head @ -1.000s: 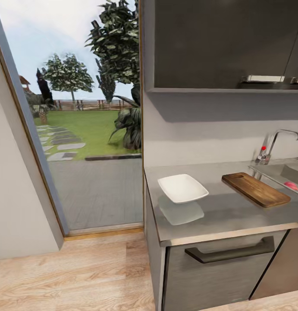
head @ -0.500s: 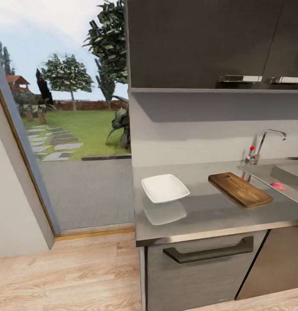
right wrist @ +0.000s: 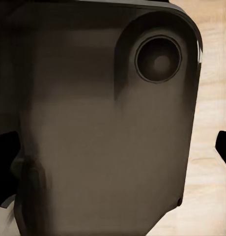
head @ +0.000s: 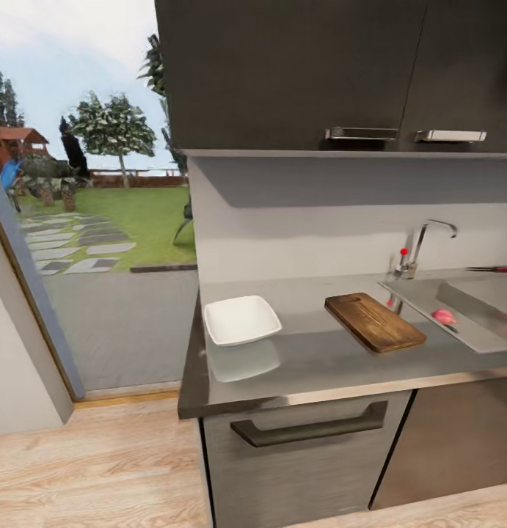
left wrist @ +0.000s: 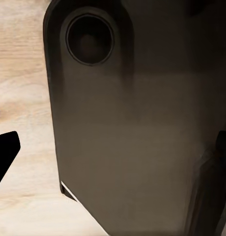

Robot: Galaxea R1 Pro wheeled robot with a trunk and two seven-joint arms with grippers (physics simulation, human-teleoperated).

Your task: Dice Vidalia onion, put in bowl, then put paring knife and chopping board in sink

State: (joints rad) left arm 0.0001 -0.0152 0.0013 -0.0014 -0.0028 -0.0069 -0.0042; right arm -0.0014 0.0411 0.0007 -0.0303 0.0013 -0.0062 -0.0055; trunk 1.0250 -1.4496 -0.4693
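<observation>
On the grey countertop (head: 312, 361) sits the white squarish bowl (head: 242, 320), with the brown chopping board (head: 374, 321) to its right. Further right, the steel sink (head: 475, 328) runs off the picture's edge. The pink-red Vidalia onion (head: 444, 317) lies in it, near the chrome tap (head: 423, 243). The paring knife (head: 495, 269) lies at the back right, behind the sink, its red handle cut off by the edge. In the wrist views, my left gripper (left wrist: 113, 157) and right gripper (right wrist: 118, 157) each hang open and empty over my dark body and the wooden floor.
Dark wall cabinets (head: 304, 73) hang over the counter. A drawer with a dark handle (head: 312, 429) lies under the counter front. A tall glass opening (head: 99, 220) onto a garden fills the left. Light wooden floor (head: 92, 469) lies before the counter.
The whole head view has shifted, so the camera has moved: counter, bowl and board now sit further left in the picture. More of the sink shows, and the knife has come into view.
</observation>
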